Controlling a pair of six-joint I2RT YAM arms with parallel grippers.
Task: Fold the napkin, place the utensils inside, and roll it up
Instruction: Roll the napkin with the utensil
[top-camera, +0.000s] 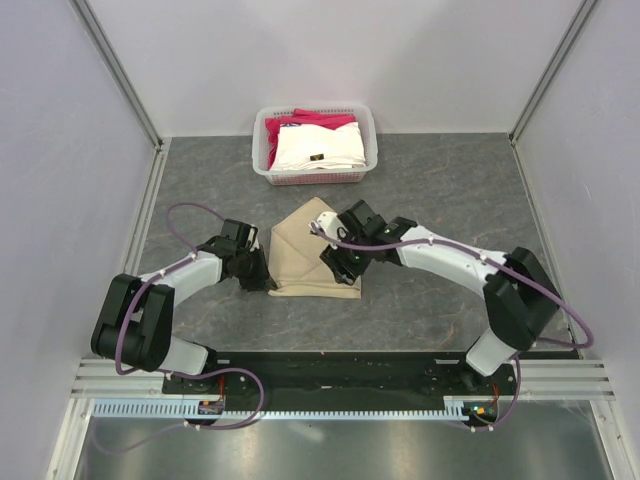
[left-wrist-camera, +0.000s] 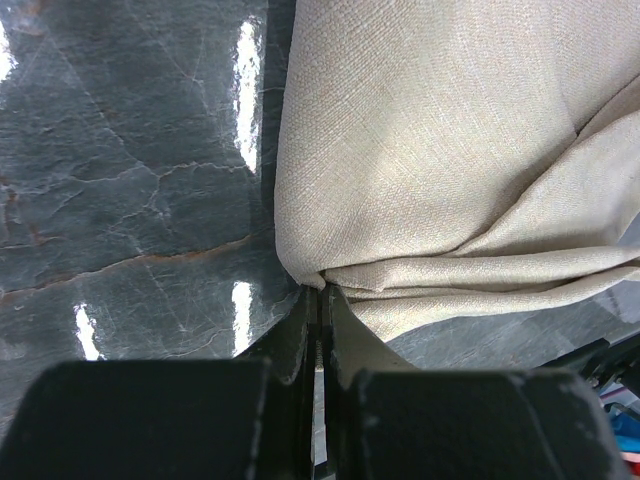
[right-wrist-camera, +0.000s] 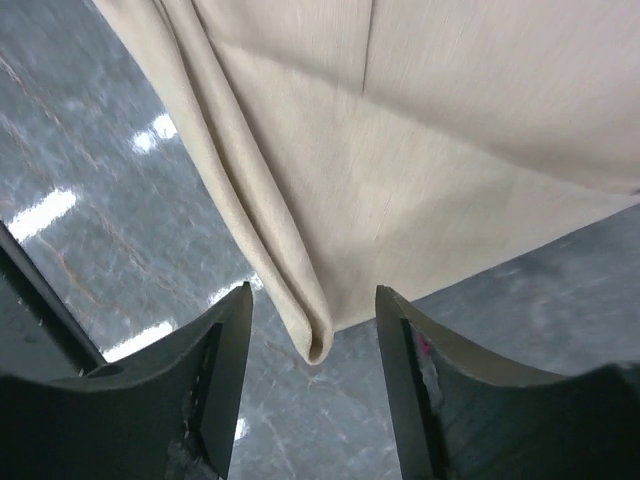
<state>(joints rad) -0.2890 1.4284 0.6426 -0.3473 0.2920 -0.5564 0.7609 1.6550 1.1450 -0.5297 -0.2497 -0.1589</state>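
Napkin (top-camera: 312, 258): tan cloth folded to a rough five-sided house shape at the centre of the surface (top-camera: 450, 180), its point toward 12 o'clock.
Left fingers (top-camera: 262, 278): at the napkin's 8 o'clock corner; the left wrist view shows them pressed together, pinching the bunched cloth edge (left-wrist-camera: 330, 275).
Right fingers (top-camera: 333, 262): at the napkin's 4 o'clock side; in the right wrist view they stand spread apart (right-wrist-camera: 222, 350), with a doubled cloth corner (right-wrist-camera: 315, 335) between them, touching neither.
Basket (top-camera: 262, 150): white, at 12 o'clock from the napkin and apart from it.
Basket contents: white cloth (top-camera: 318, 148) toward 6 o'clock, pink-red cloth (top-camera: 312, 120) toward 12 o'clock.
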